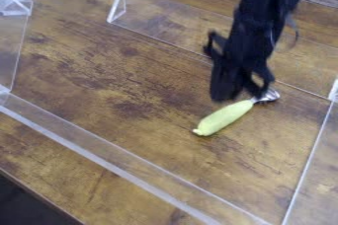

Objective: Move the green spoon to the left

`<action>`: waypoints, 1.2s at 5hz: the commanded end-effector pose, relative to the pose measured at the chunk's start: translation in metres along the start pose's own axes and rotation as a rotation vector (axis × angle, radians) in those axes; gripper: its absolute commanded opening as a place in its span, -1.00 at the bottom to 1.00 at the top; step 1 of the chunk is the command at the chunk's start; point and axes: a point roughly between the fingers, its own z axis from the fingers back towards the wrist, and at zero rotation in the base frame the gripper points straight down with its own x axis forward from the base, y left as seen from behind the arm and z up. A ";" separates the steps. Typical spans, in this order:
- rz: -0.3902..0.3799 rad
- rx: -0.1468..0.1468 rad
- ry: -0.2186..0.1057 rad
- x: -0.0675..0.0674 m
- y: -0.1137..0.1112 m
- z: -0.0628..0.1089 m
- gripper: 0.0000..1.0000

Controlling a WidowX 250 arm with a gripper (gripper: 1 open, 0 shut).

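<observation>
Spreading across most of the frame, a brown wooden table (99, 86) is shown with dark, streaky grain. Its surface is bounded by clear plastic strips: one strip (113, 168) is laid diagonally from the left edge down to the bottom, and another (309, 165) is set at the lower right. A clear panel (172, 17) is seen along the top. From the top right, a black robot arm (264, 2) is extended downward, blurred, with its gripper (238, 83) held just above and beside the spoon. Whether the jaws are apart or together cannot be told, as they are smeared by blur. Right of centre, the green spoon (224, 117) is seen lying on the wood, its thick handle pointed toward the lower left and its small silver bowl (268, 96) toward the upper right. At the upper left corner, a white rack (16, 4) is partly shown.
</observation>
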 end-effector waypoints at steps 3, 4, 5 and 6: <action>-0.084 0.042 -0.118 -0.002 0.008 0.012 1.00; -0.150 0.026 -0.128 0.009 -0.004 -0.011 1.00; -0.207 -0.002 -0.131 0.021 -0.017 -0.039 1.00; -0.304 -0.026 -0.123 0.017 -0.020 -0.056 1.00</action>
